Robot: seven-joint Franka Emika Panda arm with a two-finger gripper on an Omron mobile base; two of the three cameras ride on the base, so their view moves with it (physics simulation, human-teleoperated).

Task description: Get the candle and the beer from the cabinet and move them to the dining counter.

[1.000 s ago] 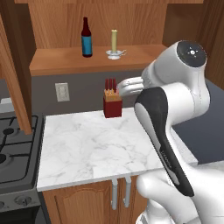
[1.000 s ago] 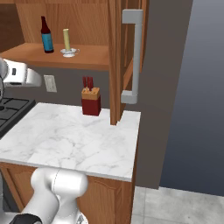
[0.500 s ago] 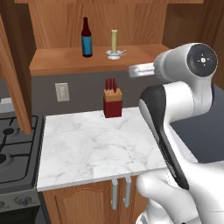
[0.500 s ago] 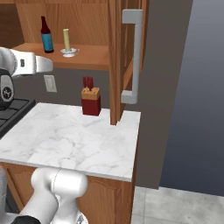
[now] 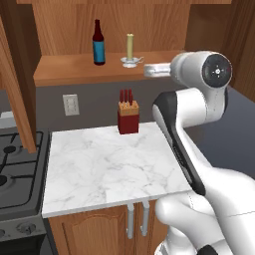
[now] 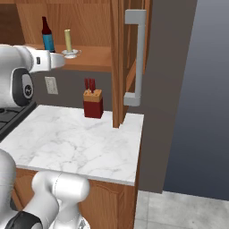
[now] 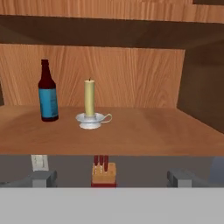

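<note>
A home kitchen, rendered rather than filmed. Shown by a wood-brown wall cabinet (image 5: pixel 99 74) with its door swung open on a long silver bar handle (image 6: pixel 136 58), above a small white marble worktop (image 5: pixel 109 169) veined in grey. Also by a black gas stove (image 5: pixel 17 169) against the worktop's left edge, a red knife block (image 5: pixel 128 112) near its back edge, a wall socket (image 5: pixel 70 104) behind, and lower wooden cabinet doors (image 5: pixel 99 231) with short handles beneath.

Pale yellow candle (image 7: pixel 89 98), blue-labelled brown beer (image 7: pixel 47 92)
</note>
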